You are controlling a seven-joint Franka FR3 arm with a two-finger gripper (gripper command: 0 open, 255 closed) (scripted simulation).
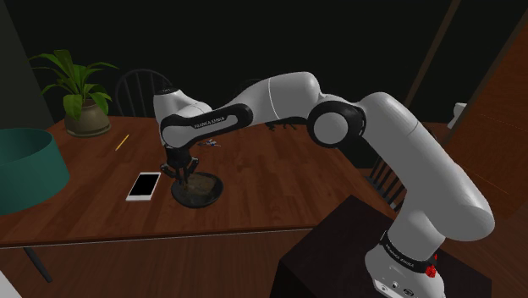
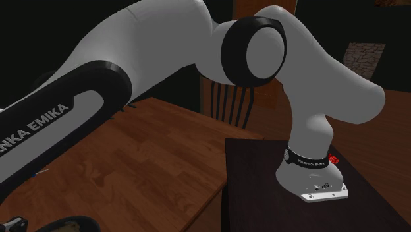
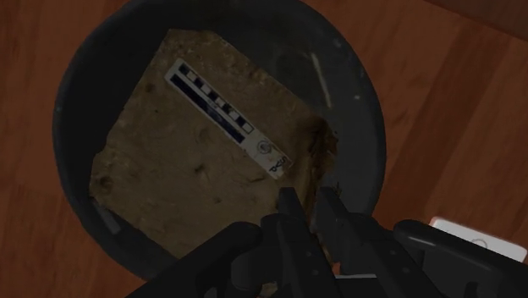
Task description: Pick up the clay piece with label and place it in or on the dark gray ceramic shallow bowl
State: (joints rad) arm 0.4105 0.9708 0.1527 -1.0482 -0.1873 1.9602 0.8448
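One brown clay piece [image 3: 186,178], bearing a white label [image 3: 227,115], lies inside the dark shallow bowl [image 3: 360,118] directly beneath the gripper [image 3: 309,205], whose black fingers pinch its near edge.

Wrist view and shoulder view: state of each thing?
dark shallow bowl: upright on the table.
clay piece with label: lying in the bowl, label up.
gripper: shut on the clay piece's edge.
phone: flat on the table.
potted plant: upright.
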